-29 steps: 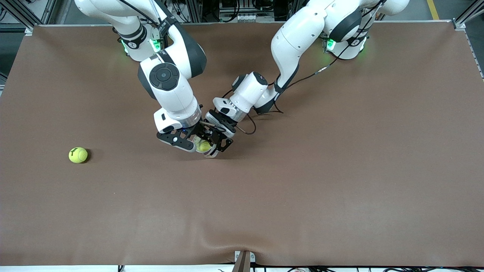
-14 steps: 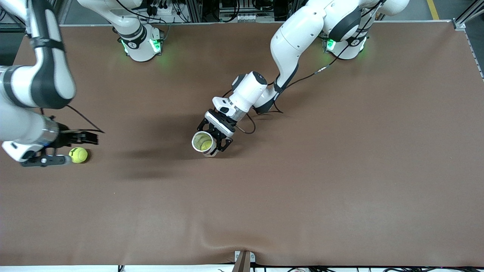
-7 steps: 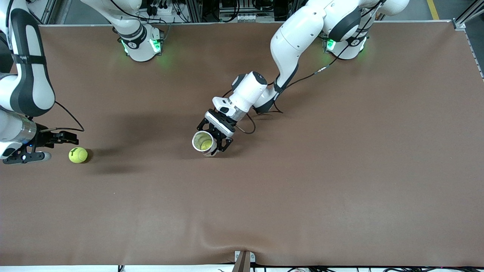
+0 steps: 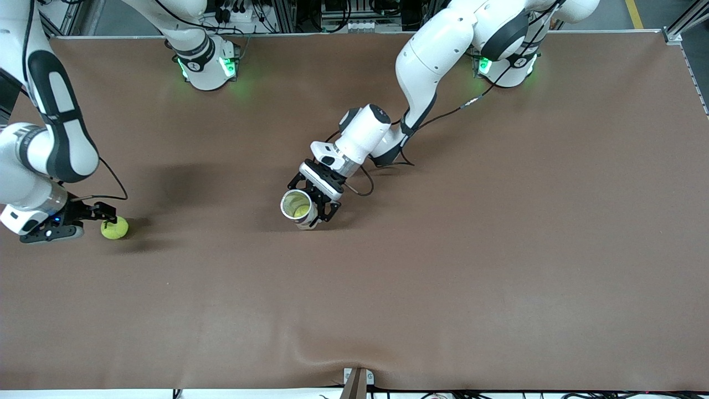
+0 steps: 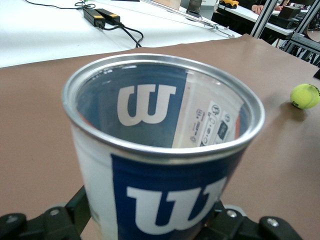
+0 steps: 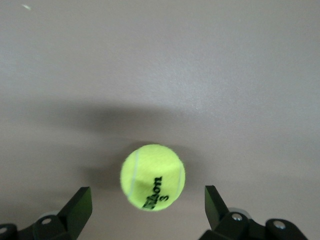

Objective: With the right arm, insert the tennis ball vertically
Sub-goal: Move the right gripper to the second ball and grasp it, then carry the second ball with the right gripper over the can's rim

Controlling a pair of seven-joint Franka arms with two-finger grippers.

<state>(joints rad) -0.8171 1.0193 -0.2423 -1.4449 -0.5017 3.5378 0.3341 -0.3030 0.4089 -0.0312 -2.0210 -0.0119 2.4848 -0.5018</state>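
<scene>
Front view: brown mat (image 4: 498,249), bare apart from ball (image 4: 114,228) at right arm's end and can (image 4: 298,207) mid-table, upright, clamped in left gripper (image 4: 313,200). Right gripper (image 4: 83,219) spread wide just beside ball.

Left wrist view: metal-rimmed can (image 5: 165,150), blue and white label; ball (image 5: 305,95) well apart.

Right wrist view: fuzzy yellow-green ball (image 6: 153,177), black lettering, between open fingers (image 6: 77,210), untouched.
</scene>
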